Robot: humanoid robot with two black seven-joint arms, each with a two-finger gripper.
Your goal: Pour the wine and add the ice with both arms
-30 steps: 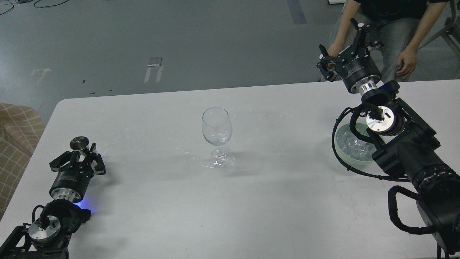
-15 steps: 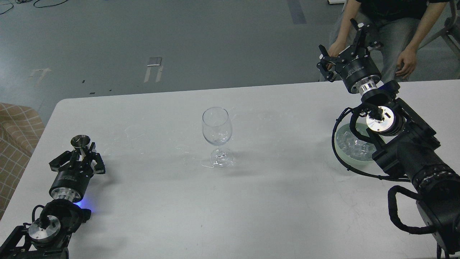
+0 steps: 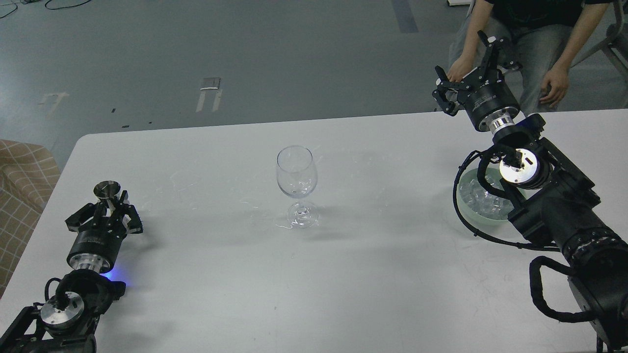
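Observation:
An empty wine glass stands upright at the middle of the white table. My left gripper is low over the table's left side. It is shut on a small metal cup that stands up between its fingers. A pale green bowl holding several clear ice cubes sits at the right, partly hidden behind my right arm. My right gripper is open and empty, raised above the table's far right edge, well away from the bowl.
A seated person is just beyond the far right edge, hands close to my right gripper. A checked seat stands off the table's left edge. Small wet marks lie around the glass's foot.
My left gripper has moved slightly away from me with the metal cup in it. My right gripper has dipped very slightly. The glass and bowl have not moved.

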